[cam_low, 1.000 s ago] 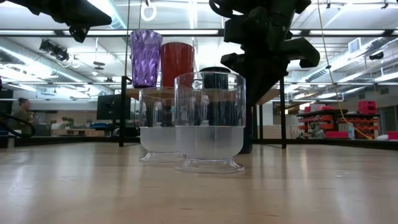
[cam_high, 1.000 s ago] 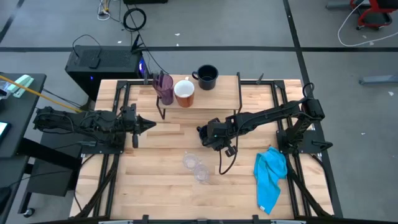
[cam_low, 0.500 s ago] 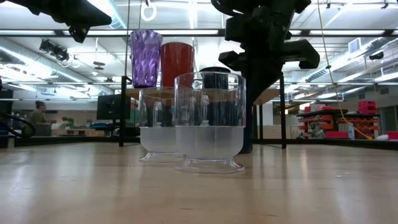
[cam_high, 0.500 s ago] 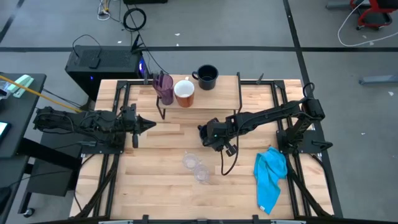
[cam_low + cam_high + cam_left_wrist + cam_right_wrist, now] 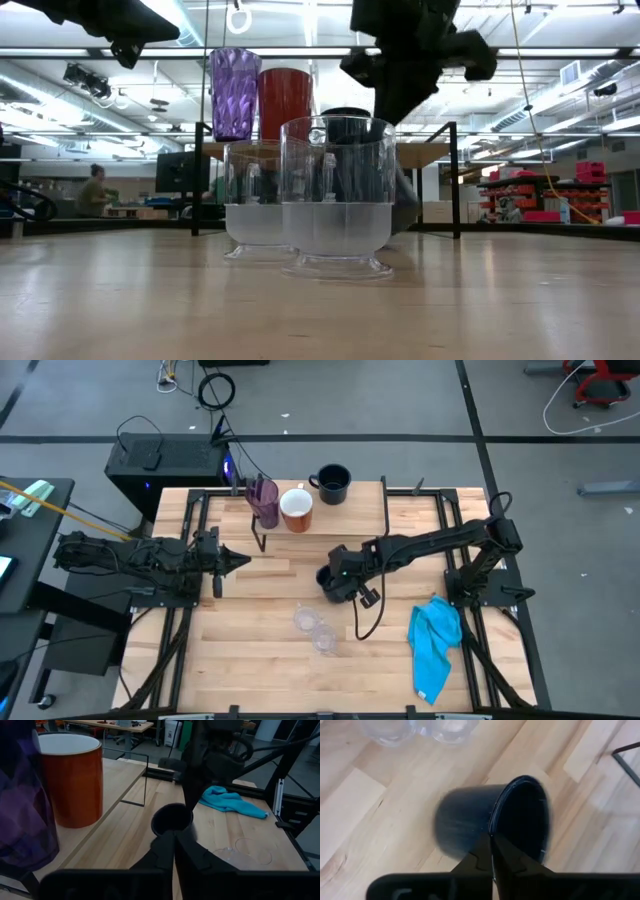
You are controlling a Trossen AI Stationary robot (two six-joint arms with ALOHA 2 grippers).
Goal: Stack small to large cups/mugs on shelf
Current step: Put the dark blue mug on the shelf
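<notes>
My left hand (image 5: 243,561) waits at the worktop's (image 5: 260,660) left, fingers pressed together; on the shelf (image 5: 360,510) I see the purple tumbler (image 5: 264,500), orange-red mug (image 5: 296,509) and a black mug (image 5: 333,484); two clear cups (image 5: 314,629) sit nearer; my right hand (image 5: 332,582) pinches a second black mug's (image 5: 495,822) rim mid-worktop.

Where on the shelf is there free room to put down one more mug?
On the shelf, the plank right of the black mug is bare, up to the far leg. The left end is crowded: purple tumbler and orange-red mug stand close together. The right gripper holds the second black mug over the table.
</notes>
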